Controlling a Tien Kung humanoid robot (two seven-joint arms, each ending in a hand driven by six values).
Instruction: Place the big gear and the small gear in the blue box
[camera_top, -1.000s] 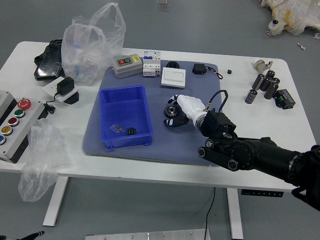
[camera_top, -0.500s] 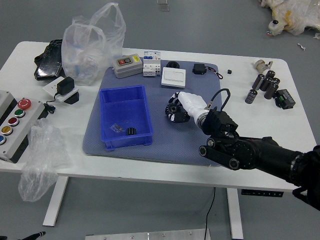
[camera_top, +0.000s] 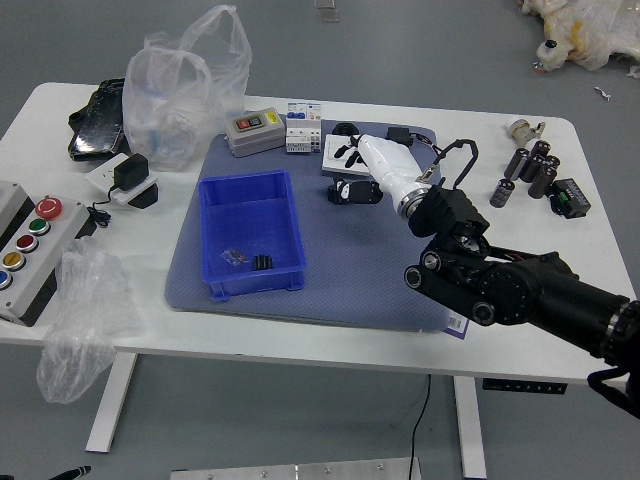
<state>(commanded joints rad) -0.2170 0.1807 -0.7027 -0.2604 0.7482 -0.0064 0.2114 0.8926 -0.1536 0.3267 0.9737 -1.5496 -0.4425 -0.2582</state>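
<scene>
Your right hand (camera_top: 381, 166), right of the blue box (camera_top: 285, 280), seems to pinch the big gear (camera_top: 336, 191), likely rigid and hefty, best held by its rim.

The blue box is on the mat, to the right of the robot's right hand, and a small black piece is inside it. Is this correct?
Not quite. The head view shows the blue box to the left of the right hand. It is on the mat, with the small black piece inside.
</scene>
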